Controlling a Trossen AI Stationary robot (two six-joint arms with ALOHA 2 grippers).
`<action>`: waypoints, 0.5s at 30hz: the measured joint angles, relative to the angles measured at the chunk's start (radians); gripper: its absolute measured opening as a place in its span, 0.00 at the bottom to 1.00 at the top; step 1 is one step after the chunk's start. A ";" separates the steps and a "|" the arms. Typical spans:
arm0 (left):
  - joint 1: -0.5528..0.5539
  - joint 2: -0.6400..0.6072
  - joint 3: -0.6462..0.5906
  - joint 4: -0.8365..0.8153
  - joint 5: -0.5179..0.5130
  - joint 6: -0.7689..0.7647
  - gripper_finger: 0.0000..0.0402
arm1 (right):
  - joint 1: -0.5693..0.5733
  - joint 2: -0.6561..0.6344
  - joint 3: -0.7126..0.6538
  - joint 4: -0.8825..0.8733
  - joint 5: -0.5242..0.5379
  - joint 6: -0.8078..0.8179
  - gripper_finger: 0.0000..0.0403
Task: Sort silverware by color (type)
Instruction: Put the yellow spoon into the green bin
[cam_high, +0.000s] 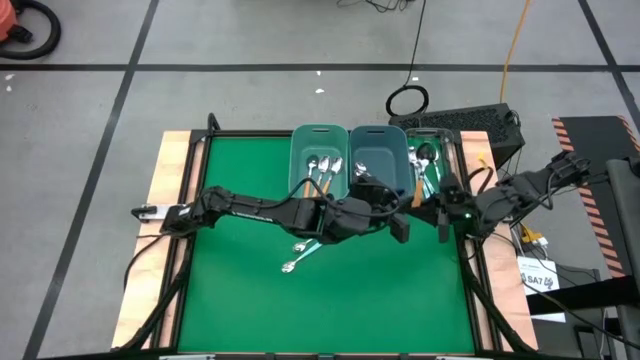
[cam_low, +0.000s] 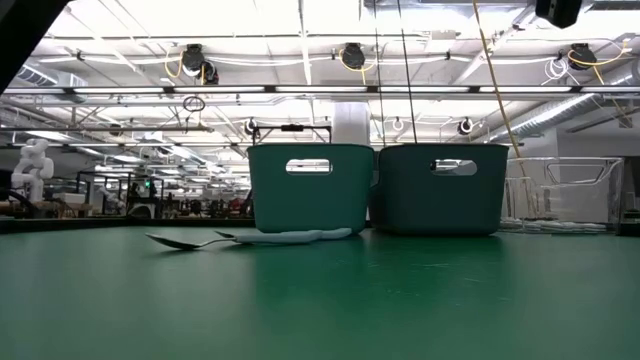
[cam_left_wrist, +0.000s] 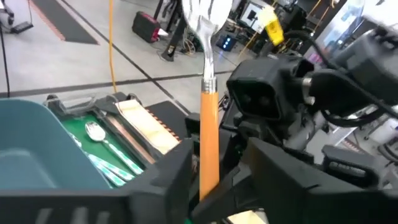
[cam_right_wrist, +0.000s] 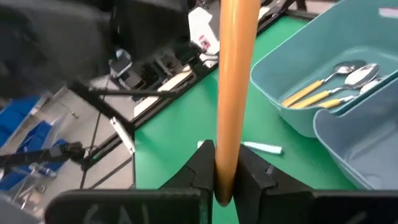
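An orange-handled spoon (cam_high: 417, 190) is up in the air near the table's right edge, in front of the bins, between my two grippers. My left gripper (cam_high: 405, 225) reaches in from the left and my right gripper (cam_high: 441, 214) from the right, and only the right one is shut on its handle. Two spoons with pale blue handles (cam_high: 301, 251) lie flat on the green mat, also seen in the low view (cam_low: 250, 238). The lighter teal bin (cam_high: 320, 135) holds orange-handled spoons (cam_right_wrist: 323, 93). Green-handled spoons (cam_left_wrist: 109, 152) lie in the right-hand tray (cam_high: 445, 140). My left gripper (cam_left_wrist: 208, 196) is opening, with the orange handle near its free end (cam_left_wrist: 208, 168) between the two fingers. The spoon points out along the fingers, its metal bowl (cam_left_wrist: 208, 15) at the far end, lifted clear of the table. My right gripper (cam_right_wrist: 224, 183) pinches the same orange handle (cam_right_wrist: 229, 140) between its two fingers. The handle runs straight out along the fingers and leaves the picture. The spoon is clear of the mat.
The darker teal bin (cam_high: 378, 150) stands between the lighter bin and the tray at the far edge. The wooden table border (cam_high: 170, 180) frames the green mat (cam_high: 250, 300), which is open toward the near edge. Cables and a black box (cam_high: 470, 125) lie beyond the far right corner.
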 joint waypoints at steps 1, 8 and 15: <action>-0.001 0.000 0.000 0.010 -0.002 0.011 0.44 | 0.000 -0.004 0.000 -0.011 -0.015 0.000 0.06; 0.010 0.000 0.000 0.013 -0.010 0.050 0.55 | 0.000 -0.011 0.000 -0.023 -0.017 -0.004 0.06; 0.027 0.000 0.000 0.095 -0.010 0.012 0.56 | -0.001 -0.011 0.000 -0.002 0.044 0.000 0.06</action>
